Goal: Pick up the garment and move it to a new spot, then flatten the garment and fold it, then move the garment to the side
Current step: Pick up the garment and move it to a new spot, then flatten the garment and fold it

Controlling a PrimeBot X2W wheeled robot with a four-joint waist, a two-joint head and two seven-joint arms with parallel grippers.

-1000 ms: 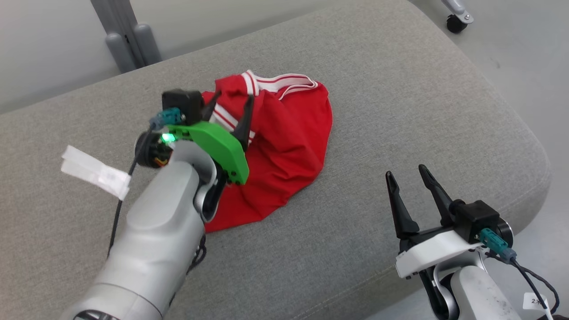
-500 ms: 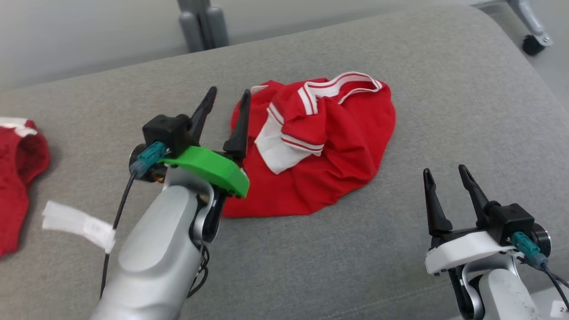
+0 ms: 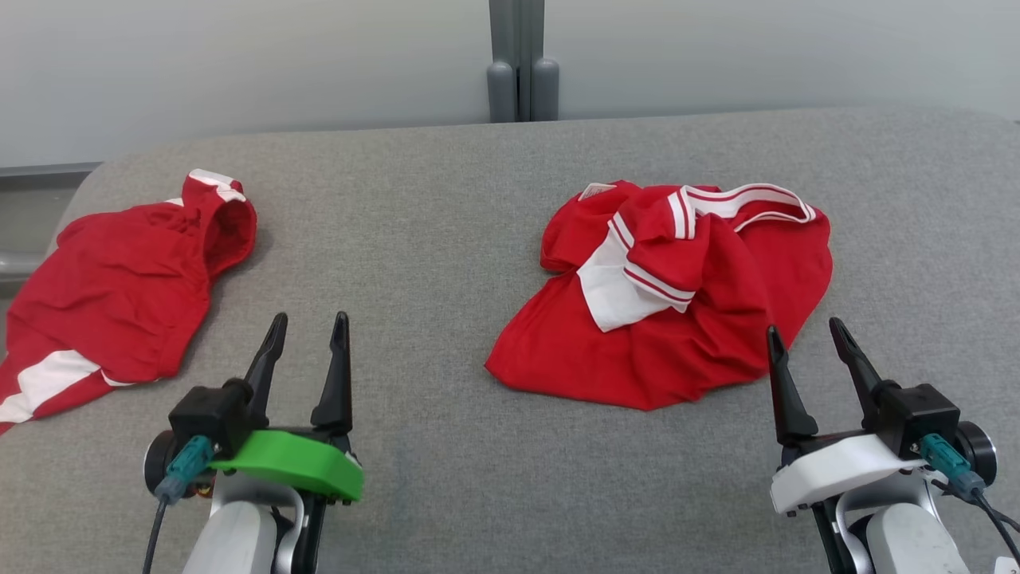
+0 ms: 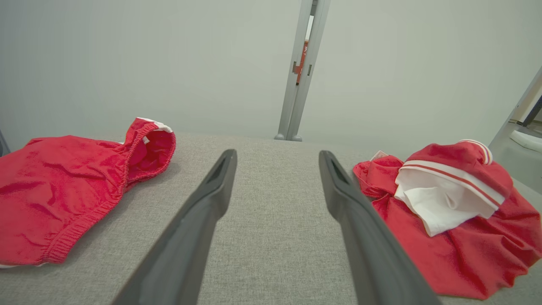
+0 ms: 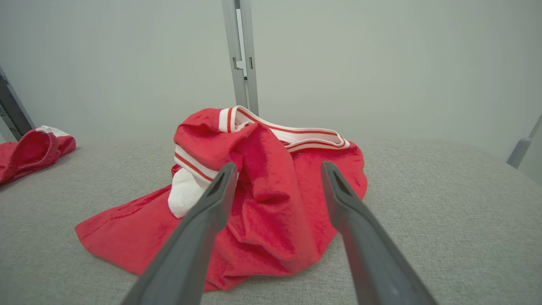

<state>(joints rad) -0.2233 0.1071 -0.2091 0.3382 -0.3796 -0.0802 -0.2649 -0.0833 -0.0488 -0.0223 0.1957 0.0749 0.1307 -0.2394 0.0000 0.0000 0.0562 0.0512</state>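
Withdrawn from the garment (image 3: 701, 335) (head camera swung too), left end effector (image 3: 310, 319) sits empty, fingers spread, at the bench (image 3: 446, 239) near edge, right end effector (image 3: 802, 325) likewise; garment crumpled right of centre, so flattening is likely next.

A bare lab-like test room: plain pale wall (image 3: 239, 64), grey metal post (image 3: 522, 48), grey fabric-covered surface (image 3: 438, 239).

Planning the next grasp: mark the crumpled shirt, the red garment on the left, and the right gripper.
Crumpled shirt (image 3: 701, 335): head view, red body fabric.
Left garment (image 3: 119, 303): head view, middle of its red cloth.
Right gripper (image 3: 803, 328): head view, midway between its fingertips.
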